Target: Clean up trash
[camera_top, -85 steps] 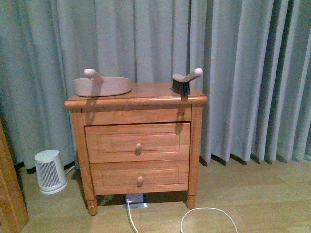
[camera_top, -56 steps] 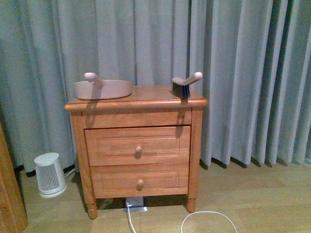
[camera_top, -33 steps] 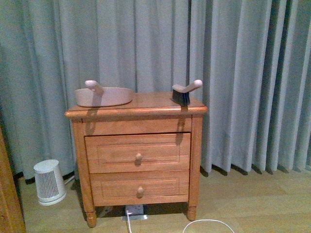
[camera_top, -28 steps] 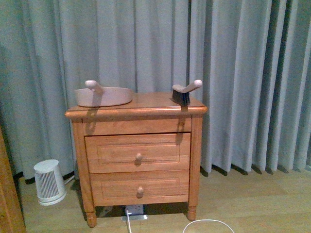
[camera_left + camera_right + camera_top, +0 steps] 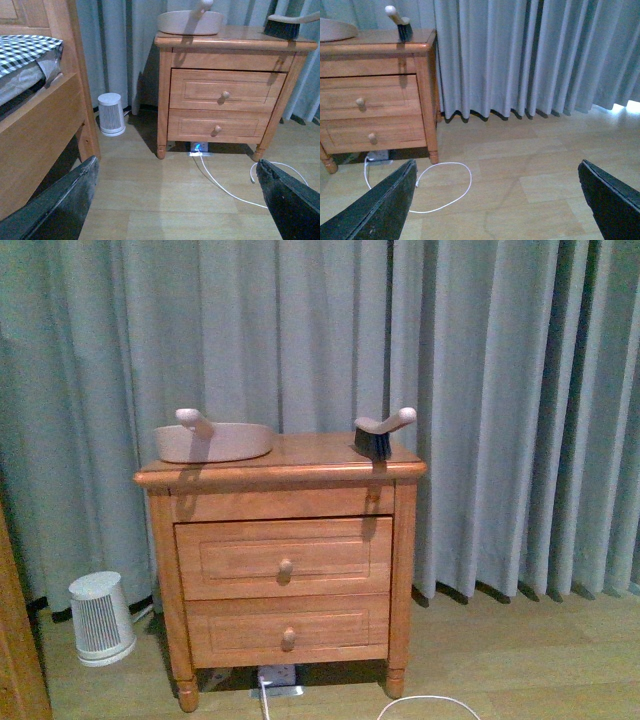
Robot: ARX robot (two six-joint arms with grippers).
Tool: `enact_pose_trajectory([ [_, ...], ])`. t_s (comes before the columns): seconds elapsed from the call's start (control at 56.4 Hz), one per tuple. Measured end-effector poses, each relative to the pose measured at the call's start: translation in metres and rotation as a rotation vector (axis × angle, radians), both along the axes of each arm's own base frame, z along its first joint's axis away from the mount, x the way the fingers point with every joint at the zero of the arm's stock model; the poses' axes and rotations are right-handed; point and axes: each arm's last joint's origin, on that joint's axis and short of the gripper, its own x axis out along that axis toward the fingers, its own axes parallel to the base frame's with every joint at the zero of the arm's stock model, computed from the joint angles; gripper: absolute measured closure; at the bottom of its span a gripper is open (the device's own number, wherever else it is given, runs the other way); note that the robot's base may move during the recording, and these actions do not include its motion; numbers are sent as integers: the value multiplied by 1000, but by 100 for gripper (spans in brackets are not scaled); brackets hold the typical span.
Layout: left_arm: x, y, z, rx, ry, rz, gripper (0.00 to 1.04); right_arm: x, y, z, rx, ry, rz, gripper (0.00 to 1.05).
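Nightstand (image 5: 285, 502) sits lower; bed (image 5: 35, 125) shows mostly in left wrist view; left gripper (image 5: 177, 162), right gripper (image 5: 497, 162) apart.

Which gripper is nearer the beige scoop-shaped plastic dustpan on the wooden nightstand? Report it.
Left, likely. The left gripper faces the nightstand squarely, the dustpan above and ahead; the right gripper sits off toward the curtain, farther away.

Trash out of sight.

Dim, cool-toned and slightly grainy. Faint shadows down the front of the nightstand (image 5: 280, 474), darker beneath it. Daylight glare under the curtain (image 5: 530, 55) in the right wrist view.
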Motion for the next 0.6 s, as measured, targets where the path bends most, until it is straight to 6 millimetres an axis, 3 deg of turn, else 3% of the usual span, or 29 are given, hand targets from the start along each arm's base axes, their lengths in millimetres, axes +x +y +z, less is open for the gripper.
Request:
enact_pose_trajectory([
  [0.602, 0, 0, 0, 0, 0, -2, 8, 0, 0, 0, 0, 0, 0, 7],
])
